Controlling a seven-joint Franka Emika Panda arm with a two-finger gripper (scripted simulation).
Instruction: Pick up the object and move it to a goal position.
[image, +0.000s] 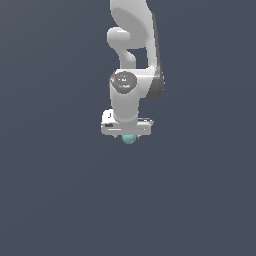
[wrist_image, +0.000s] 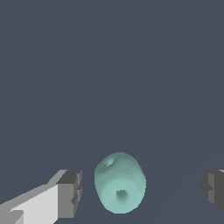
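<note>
Teal-green roundish lump (wrist_image: 120, 183) sits between my white claw's (wrist_image: 142, 190) spread fingers (wrist_image: 70, 192), ungrasped; next I should clench.

Small teal-green roundish object (wrist_image: 120, 183)

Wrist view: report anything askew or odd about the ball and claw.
Nothing is damaged. The teal ball sits off-centre in the open claw, close to one finger and well apart from the other.

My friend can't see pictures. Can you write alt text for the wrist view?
A small teal-green lump sits between the open gripper's two dark fingertips, closer to one, touching neither. Behind is plain dark grey.
</note>
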